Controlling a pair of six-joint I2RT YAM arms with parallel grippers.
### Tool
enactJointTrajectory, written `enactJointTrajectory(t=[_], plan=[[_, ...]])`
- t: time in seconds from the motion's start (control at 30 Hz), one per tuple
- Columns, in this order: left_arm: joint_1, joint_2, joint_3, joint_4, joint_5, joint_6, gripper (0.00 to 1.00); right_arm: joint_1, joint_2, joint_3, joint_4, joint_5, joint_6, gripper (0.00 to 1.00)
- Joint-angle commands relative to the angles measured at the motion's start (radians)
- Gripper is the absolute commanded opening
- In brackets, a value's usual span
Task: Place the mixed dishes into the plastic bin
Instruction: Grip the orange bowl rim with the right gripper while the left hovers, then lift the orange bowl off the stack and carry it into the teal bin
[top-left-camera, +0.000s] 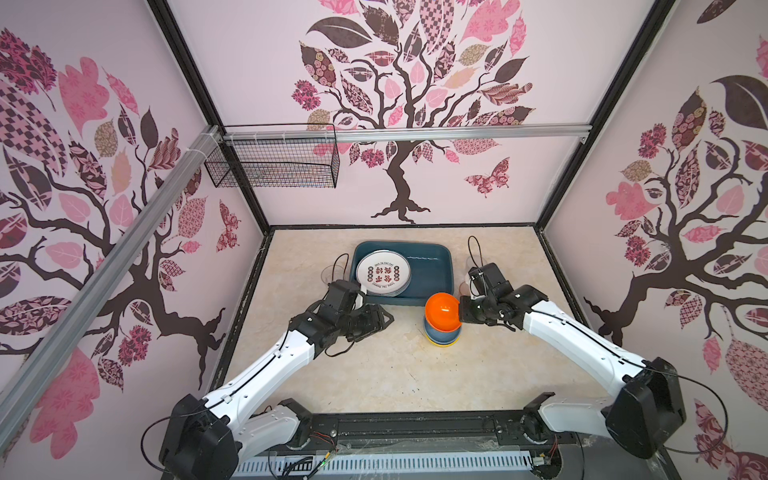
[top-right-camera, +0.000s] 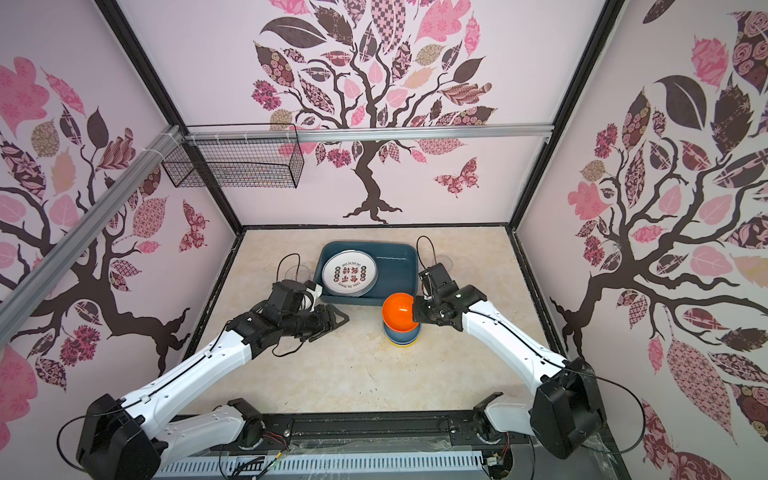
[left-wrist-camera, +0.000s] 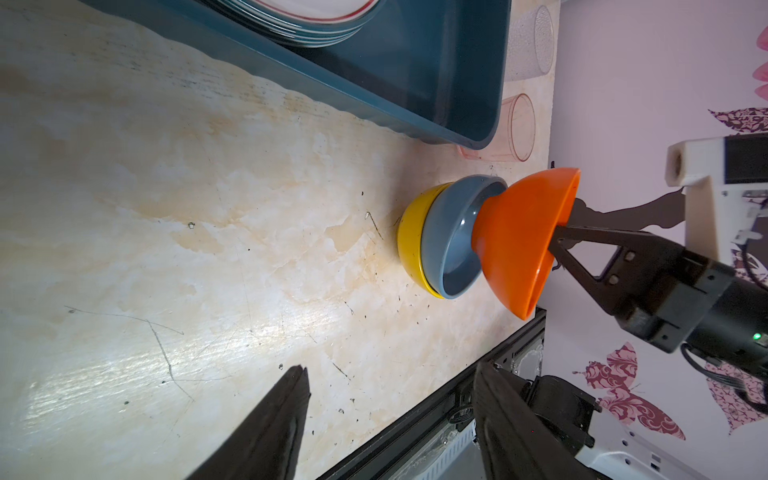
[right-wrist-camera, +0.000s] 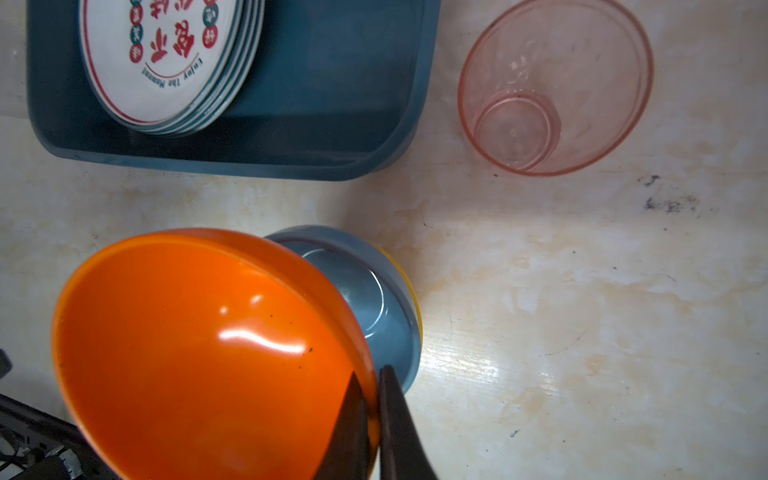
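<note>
Right jaws gripped the rim of the small orange plastic bowl (top-left-camera: 442, 309), tilted just above the blue bowl (left-wrist-camera: 449, 216) and yellow bowl (left-wrist-camera: 409, 232) beside the dark teal rectangular plastic bin (top-left-camera: 432, 270) near the desk's (top-left-camera: 374, 365) far edge. Left jaws stood open. Stacked white printed plates (top-left-camera: 382, 272) were already inside; the bowls and the pinkish translucent cup (right-wrist-camera: 557, 87) were left.

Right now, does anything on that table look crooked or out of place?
Yes: the orange bowl is askew. The right gripper pinches its rim, and it tilts steeply with its foot just above the blue bowl, which is nested in the yellow bowl. Nothing looks spilled or broken.
</note>
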Motion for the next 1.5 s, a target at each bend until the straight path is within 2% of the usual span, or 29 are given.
enactJointTrajectory(t=[0.0, 0.3, 0.63, 1.13, 1.47], plan=[[-0.002, -0.024, 0.03, -0.028, -0.038, 0.03, 0.67, 0.002, -0.008, 0.079, -0.028, 0.018, -0.029, 0.01], [0.014, -0.043, 0.066, -0.082, -0.082, 0.061, 0.69, -0.036, 0.145, 0.274, -0.063, 0.027, -0.052, 0.01], [0.044, -0.082, 0.041, -0.092, -0.071, 0.064, 0.69, -0.109, 0.345, 0.423, -0.025, 0.011, -0.021, 0.01], [0.079, -0.179, -0.025, -0.127, -0.071, 0.046, 0.69, -0.134, 0.725, 0.775, -0.068, 0.093, -0.007, 0.01], [0.085, -0.202, -0.044, -0.147, -0.079, 0.038, 0.69, -0.161, 0.878, 0.871, -0.05, 0.106, 0.021, 0.01]])
